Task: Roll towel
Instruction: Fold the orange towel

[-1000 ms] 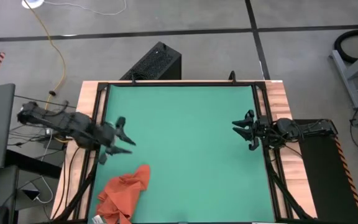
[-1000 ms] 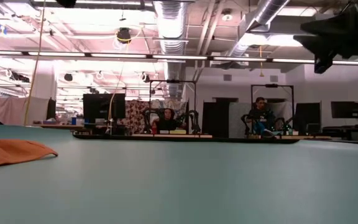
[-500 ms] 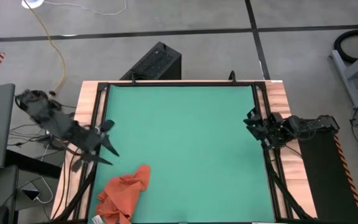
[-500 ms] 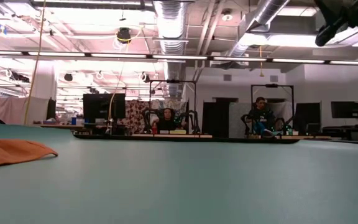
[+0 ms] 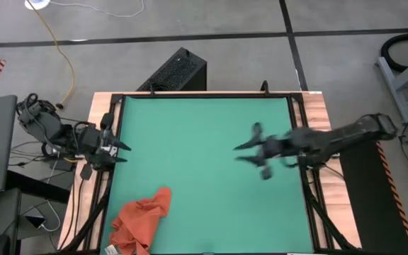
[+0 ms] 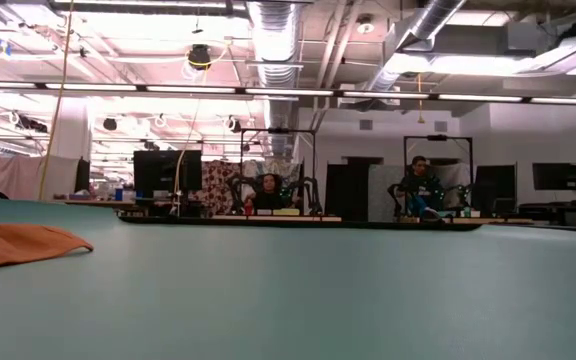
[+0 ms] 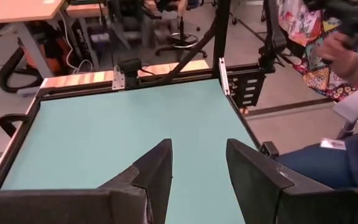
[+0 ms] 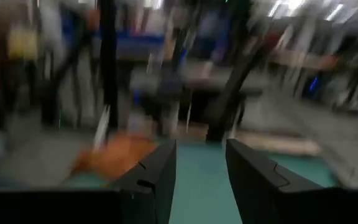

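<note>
Towel (image 5: 142,221): crumpled, unrolled, well away from both claws at the worktop (image 5: 204,142) corner. Left claw (image 5: 117,151): drawn back to the edge, fingers apart, empty. Right claw (image 5: 250,150): swung out over the mat, parted, empty; rolling not begun.

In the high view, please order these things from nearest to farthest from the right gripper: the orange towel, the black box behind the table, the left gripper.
From the right gripper, over the mat's right half:
1. Black box, behind the table's far edge.
2. Towel, crumpled at the near left corner.
3. Left gripper, at the table's left edge.
</note>
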You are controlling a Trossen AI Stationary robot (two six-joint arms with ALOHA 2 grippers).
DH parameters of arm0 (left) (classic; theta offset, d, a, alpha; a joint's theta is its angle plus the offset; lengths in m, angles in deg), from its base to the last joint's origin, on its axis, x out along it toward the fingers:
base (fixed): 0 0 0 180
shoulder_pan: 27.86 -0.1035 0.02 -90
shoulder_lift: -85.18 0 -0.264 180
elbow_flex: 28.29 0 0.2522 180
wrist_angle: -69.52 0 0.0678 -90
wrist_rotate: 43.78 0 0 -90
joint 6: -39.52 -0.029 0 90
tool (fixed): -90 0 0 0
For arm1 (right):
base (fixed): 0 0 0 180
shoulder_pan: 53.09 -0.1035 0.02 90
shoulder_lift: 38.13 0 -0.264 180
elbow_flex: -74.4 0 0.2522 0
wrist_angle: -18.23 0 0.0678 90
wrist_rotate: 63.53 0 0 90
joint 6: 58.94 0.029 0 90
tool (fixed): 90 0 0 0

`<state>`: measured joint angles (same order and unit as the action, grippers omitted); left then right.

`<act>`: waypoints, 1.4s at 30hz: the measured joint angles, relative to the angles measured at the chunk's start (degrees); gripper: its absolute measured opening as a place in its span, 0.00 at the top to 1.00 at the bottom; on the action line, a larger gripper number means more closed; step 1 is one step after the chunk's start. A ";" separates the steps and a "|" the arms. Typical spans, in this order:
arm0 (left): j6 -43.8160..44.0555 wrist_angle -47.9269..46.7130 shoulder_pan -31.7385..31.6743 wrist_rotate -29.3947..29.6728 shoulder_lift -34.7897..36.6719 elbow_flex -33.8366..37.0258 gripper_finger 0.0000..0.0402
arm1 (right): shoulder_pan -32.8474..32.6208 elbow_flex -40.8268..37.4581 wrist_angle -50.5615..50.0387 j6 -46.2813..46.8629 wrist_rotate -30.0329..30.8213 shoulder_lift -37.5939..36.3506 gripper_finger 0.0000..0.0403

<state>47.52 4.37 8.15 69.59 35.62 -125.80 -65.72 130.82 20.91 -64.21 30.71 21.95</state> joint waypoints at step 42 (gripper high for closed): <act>0.70 -6.82 -0.02 -3.56 -0.32 0.02 0.65 | -10.10 56.91 -1.75 19.01 9.19 79.91 0.60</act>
<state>48.22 -2.45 8.13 66.03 35.30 -125.78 -75.81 187.73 19.16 -45.20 39.90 101.85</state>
